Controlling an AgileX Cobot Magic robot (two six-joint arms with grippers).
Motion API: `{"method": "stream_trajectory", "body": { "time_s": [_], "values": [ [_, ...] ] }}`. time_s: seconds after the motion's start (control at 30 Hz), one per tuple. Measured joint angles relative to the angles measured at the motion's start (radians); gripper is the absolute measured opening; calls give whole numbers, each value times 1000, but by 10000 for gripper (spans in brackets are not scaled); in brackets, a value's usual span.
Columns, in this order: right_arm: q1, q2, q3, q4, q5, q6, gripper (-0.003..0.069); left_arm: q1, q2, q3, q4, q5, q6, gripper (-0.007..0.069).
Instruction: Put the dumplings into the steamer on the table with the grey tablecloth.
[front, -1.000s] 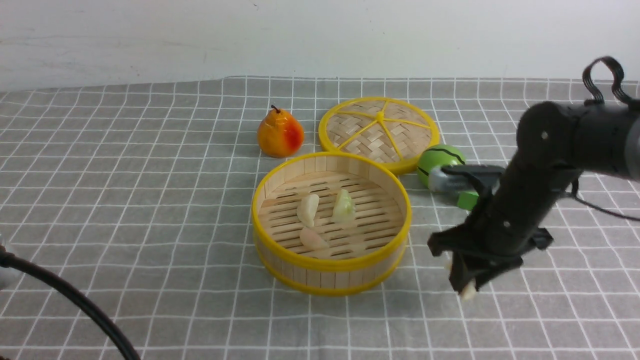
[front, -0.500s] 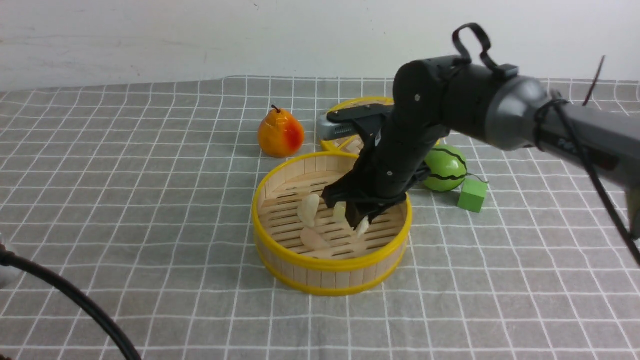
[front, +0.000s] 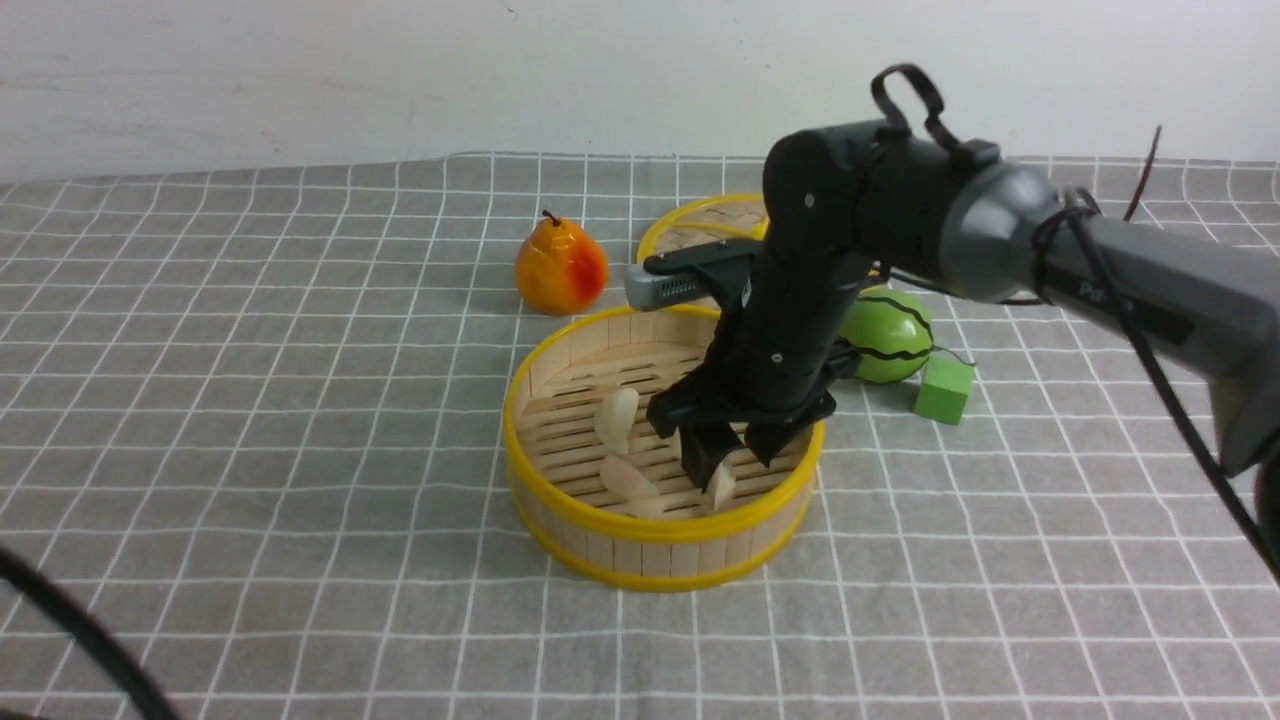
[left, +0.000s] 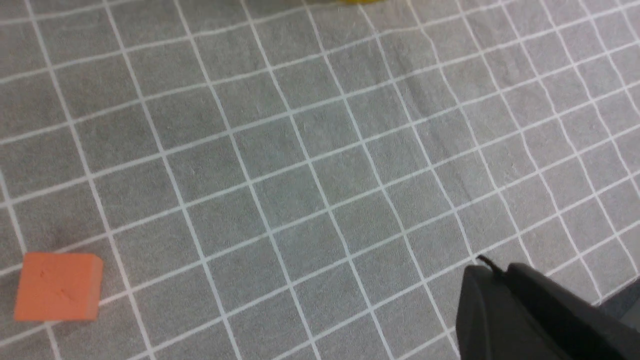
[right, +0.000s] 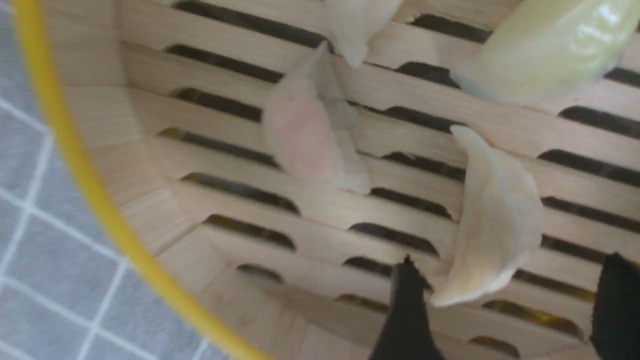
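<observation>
Centre-right in the front view, the right claw (front: 735, 465) hangs spread inside the steamer (front: 650, 528), a cream dumpling (front: 722, 487) at its tips. Left wrist view, lower right: the left claw (left: 525, 315) shows only a dark edge, so its state cannot be told. Right wrist view, lower right: the dumpling lies between the parted fingers (right: 407, 310), its long axis pointing away.

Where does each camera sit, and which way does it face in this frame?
Front: between the arms, facing forward across the grey tablecloth; shows the right arm over the steamer.
Left wrist: looks down at cloth and an orange block; a bit of the left hand shows.
Right wrist: looks into the steamer; right hand fingertips flank a cream dumpling.
Shared: front and right wrist both show steamer and dumplings.
</observation>
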Motion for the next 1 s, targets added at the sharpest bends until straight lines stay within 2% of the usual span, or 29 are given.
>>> {"method": "stream_trajectory", "body": {
  "time_s": [0.1,0.2,0.37,0.53,0.6,0.77,1.0],
  "values": [
    [0,-84,0,34,2,-40,466,0,-90,72,3,-61,0,35],
    [0,-204,8,55,4,-82,414,0,-208,164,6,-133,-2,37],
    [0,-474,180,65,-48,-134,221,0,-385,265,6,-231,-29,39],
    [0,-745,459,131,-221,-215,36,0,-423,271,14,-255,-33,42],
    [0,-845,577,160,-296,-263,-12,0,-423,271,14,-255,-33,46],
    [0,-1107,819,216,-462,-335,-20,0,-423,271,14,-254,-33,53],
    [0,-1386,1023,229,-597,-345,-20,0,-423,271,14,-254,-33,59]
  ]
}}
